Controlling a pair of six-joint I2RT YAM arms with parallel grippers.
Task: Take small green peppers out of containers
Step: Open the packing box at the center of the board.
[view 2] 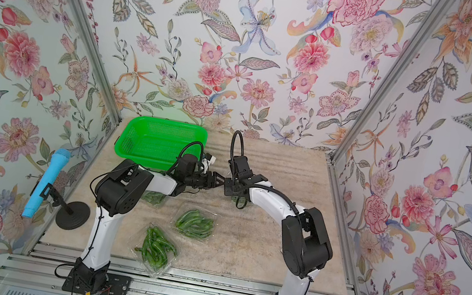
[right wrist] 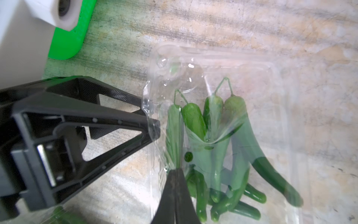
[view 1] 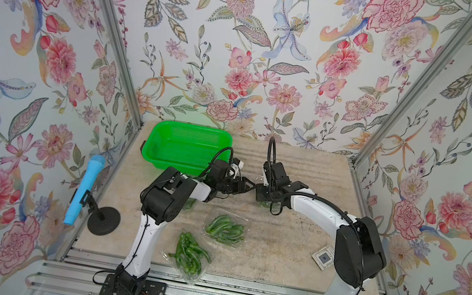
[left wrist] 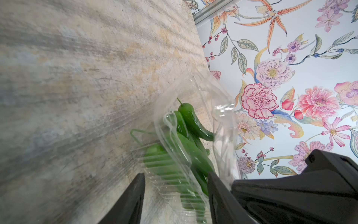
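Mid-table, both grippers meet over one clear container (right wrist: 219,64) of small green peppers (right wrist: 195,124). My left gripper (left wrist: 176,174) has a finger on each side of the container's ribbed end, and the plastic fills the gap between them. My right gripper (right wrist: 176,170) is shut on a thin fold of the container's clear lid, which tents up above the peppers. In both top views the left gripper (view 1: 249,185) points at the right gripper (view 1: 262,197). Two more containers (view 1: 227,228) (view 1: 189,253) of peppers lie nearer the front. A third (view 2: 153,197) is half hidden under the left arm.
A bright green perforated basket (view 1: 192,127) stands at the back left, just behind the left wrist. A blue microphone on a black stand (view 1: 84,190) is on the table at its left edge. A small square card (view 1: 323,257) lies beside the right arm. Patterned walls enclose three sides.
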